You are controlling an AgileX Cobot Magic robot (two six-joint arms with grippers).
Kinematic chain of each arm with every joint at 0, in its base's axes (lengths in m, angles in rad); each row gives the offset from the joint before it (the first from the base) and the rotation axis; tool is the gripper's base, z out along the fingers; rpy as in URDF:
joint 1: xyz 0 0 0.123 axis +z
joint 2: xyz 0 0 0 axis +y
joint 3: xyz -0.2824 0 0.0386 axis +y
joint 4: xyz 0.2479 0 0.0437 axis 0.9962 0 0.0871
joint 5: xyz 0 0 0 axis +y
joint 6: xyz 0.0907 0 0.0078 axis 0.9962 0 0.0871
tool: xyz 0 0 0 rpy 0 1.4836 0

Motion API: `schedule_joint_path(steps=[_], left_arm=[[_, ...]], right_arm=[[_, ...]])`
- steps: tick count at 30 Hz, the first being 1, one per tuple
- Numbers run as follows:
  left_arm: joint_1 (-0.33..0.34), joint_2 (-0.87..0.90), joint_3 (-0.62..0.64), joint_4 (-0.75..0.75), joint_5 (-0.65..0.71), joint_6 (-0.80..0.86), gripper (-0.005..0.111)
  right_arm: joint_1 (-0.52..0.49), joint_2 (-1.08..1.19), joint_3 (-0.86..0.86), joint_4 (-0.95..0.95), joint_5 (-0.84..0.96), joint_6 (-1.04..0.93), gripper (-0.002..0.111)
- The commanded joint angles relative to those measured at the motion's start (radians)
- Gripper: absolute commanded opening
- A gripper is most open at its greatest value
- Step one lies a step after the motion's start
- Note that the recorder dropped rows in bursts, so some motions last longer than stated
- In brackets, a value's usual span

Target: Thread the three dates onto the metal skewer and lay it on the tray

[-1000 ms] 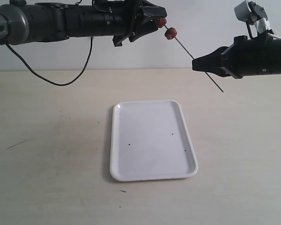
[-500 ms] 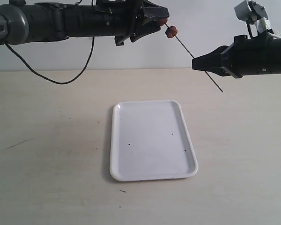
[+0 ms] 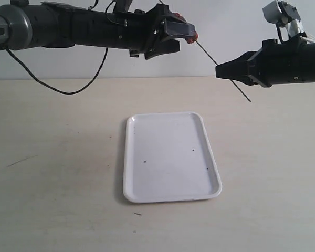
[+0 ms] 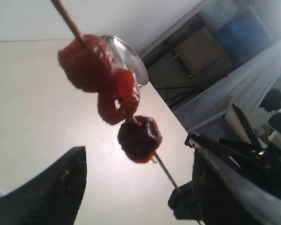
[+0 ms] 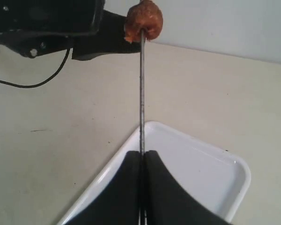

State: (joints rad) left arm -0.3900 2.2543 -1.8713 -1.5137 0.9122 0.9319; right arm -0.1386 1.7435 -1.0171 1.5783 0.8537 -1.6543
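Note:
The three dates (image 4: 118, 96) sit in a row on the metal skewer (image 4: 165, 171), held high above the table. My left gripper (image 4: 138, 161) is open, and its dark fingers (image 4: 51, 192) straddle the dates without touching them. In the exterior view the left gripper (image 3: 185, 34) covers the skewer's upper end, where only a bit of red date (image 3: 192, 35) shows. My right gripper (image 3: 220, 71) is shut on the skewer (image 3: 207, 54) lower down, and the rod's tail pokes out behind it. The right wrist view shows the pinched rod (image 5: 142, 89) and the nearest date (image 5: 144, 21). The white tray (image 3: 170, 157) lies flat below.
The tray holds nothing but a few dark specks. Pale tabletop (image 3: 52, 157) surrounds it on all sides. A black cable (image 3: 68, 93) hangs from the left arm down to the table's far edge. A shiny round metal container (image 4: 131, 58) shows behind the dates in the left wrist view.
My left gripper has slid right along the skewer and opened; its fingers now enclose the dates, which stood apart at the tip before. The right gripper and skewer have held still.

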Motion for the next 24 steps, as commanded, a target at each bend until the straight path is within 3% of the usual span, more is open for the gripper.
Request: schedule_joint_path(steps=[1, 6, 8, 10, 13, 19, 24], left_arm=[[0.031, -0.006, -0.003, 0.112, 0.045, 0.008, 0.064], [0.072, -0.006, -0.003, 0.103, 0.237, 0.124, 0.062], [0.092, -0.008, -0.003, 0.097, 0.309, 0.190, 0.052], [0.107, -0.008, -0.003, 0.111, 0.309, 0.222, 0.036], [0.124, -0.018, 0.027, 0.168, 0.309, 0.216, 0.001], [0.163, -0.052, 0.120, 0.157, 0.309, 0.223, 0.000], [0.197, -0.136, 0.276, 0.047, 0.128, 0.286, 0.000]], right_arm=[[-0.001, -0.002, 0.000, 0.017, 0.001, -0.013, 0.000], [-0.001, -0.002, 0.000, 0.012, 0.001, -0.009, 0.000], [-0.001, -0.002, 0.000, -0.017, 0.001, 0.010, 0.000], [-0.001, -0.002, 0.000, -0.052, 0.003, 0.056, 0.000], [-0.001, -0.002, 0.000, -0.120, 0.012, 0.123, 0.000], [0.049, -0.004, 0.059, -0.148, -0.069, 0.201, 0.000], [0.169, -0.004, 0.130, -0.137, -0.305, 0.260, 0.000]])
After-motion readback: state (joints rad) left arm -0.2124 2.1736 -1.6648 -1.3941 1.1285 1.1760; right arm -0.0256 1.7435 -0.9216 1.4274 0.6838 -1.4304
